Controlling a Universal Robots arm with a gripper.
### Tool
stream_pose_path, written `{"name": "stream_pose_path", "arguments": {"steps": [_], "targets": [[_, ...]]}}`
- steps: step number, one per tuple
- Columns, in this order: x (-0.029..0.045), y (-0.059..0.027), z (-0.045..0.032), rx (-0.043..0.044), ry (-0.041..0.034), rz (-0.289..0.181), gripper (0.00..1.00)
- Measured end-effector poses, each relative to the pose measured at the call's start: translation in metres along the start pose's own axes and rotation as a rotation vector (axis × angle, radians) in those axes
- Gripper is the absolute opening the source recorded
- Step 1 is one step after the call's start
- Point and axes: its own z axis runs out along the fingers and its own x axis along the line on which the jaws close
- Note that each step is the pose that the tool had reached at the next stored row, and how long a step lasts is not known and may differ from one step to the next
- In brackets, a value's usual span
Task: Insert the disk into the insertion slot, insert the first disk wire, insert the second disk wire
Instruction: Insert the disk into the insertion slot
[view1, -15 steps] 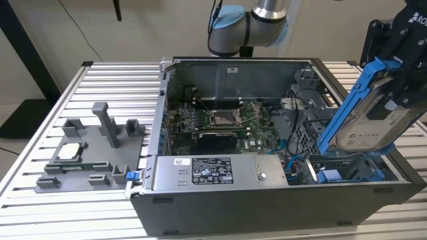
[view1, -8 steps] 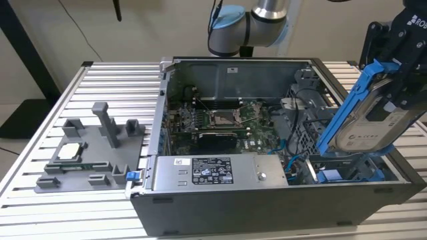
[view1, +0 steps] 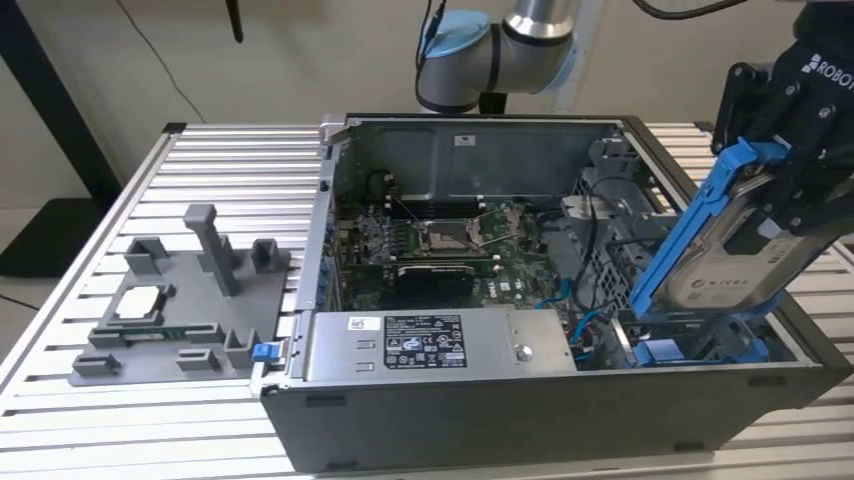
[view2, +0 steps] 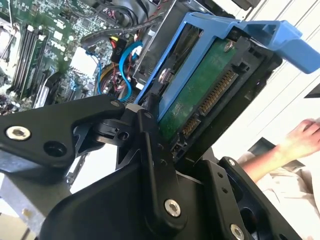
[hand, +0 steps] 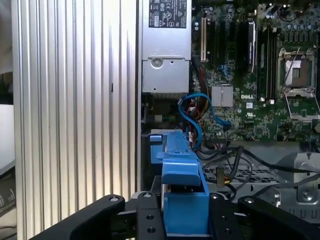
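In the exterior view you have the jaws clamped on the disk (view1: 721, 250), held tilted at the exterior view's right, its lower end down by the insertion slot (view1: 694, 335) of the open computer case (view1: 534, 400) on the bench (view1: 227, 150). In the second wrist view the disk (view2: 200, 95) shows its green board, with a hand (view2: 305, 135) beyond it. In the first wrist view its blue frame (hand: 182, 195) sits gripped, the motherboard (hand: 250, 105) beyond.

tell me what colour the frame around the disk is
Blue. The frame around the disk shows best in the exterior view.
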Motion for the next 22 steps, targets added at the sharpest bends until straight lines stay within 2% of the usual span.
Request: {"name": "stream_pose_path", "arguments": {"steps": [4, 12, 22], "targets": [[0.0000, -0.0010, 0.0048, 0.0000, 0.0001, 0.000, 0.00], [0.0000, -0.0011, 0.0067, 0.0000, -0.0001, 0.000, 0.00], [0.0000, -0.0043, 0.0211, 0.0000, -0.0003, 0.000, 0.00]]}}
